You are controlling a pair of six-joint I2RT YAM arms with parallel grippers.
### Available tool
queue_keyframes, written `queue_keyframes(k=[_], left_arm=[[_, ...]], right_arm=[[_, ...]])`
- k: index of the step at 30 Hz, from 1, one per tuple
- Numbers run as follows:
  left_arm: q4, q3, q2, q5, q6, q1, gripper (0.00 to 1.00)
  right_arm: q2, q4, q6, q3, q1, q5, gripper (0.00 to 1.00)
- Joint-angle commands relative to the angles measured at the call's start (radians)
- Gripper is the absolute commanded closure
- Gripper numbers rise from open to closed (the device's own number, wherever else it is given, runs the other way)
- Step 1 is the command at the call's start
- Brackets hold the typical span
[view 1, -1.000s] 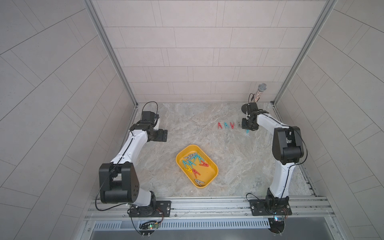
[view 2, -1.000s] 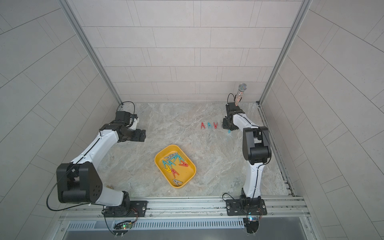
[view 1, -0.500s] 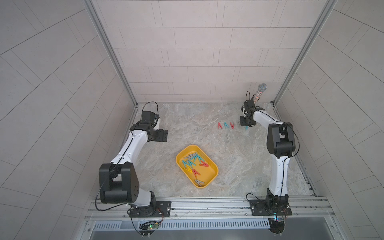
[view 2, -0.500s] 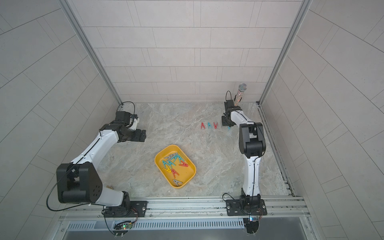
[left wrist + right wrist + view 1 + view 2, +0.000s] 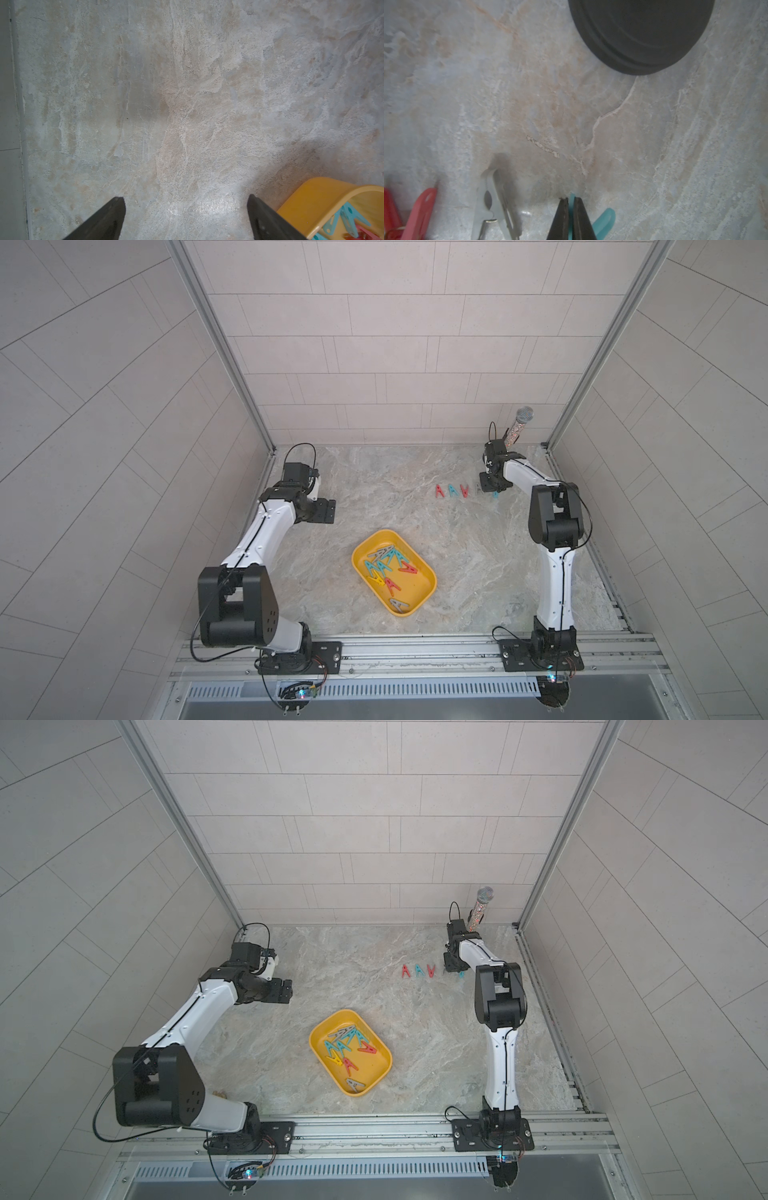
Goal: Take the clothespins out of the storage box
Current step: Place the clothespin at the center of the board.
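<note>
- The bench [image 5: 374, 489] is hemmed in by tiled walls on its left, back and right edges; only the front edge, with the arms' rail, is open.
- The storage box [image 5: 420, 592] sits askew near the middle, nearer the front edge, with bare stone all round it.
- A heap of clothespins [image 5: 384, 566] lies inside it: teal, grey, red and one yellow.
- Toward the back right corner a row of pegs [image 5: 452, 490] lies on the bench, running along the back edge, well apart from the box.
- A glittery microphone [image 5: 519, 427] stands upright in that corner, so room is tight there.
- The right gripper [image 5: 571, 199] is down at the right end of the row. Its fingers are pinched nearly together on the teal clothespin [image 5: 604, 218], just beside a grey peg [image 5: 492, 205].
- The left gripper [image 5: 186, 199] hovers over bare bench toward the left edge, jaws spread wide with nothing between them and nothing touching them.
- There is plenty of free surface between that gripper and the box.
</note>
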Motion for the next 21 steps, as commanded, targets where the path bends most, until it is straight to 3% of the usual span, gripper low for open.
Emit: queue_keyframes(k=[1, 10, 21], left_arm=[[-0.017, 0.002, -0.02, 0.0, 0.004, 0.007, 0.0], [-0.017, 0.001, -0.021, 0.002, 0.003, 0.006, 0.0], [-0.016, 0.001, -0.017, 0.004, 0.004, 0.007, 0.0]], right_arm=[[0.004, -0.031, -0.015, 0.014, -0.005, 0.029, 0.88], [-0.026, -0.037, -0.003, 0.014, -0.005, 0.019, 0.8], [-0.144, -0.026, 0.038, -0.06, 0.021, -0.026, 0.79]])
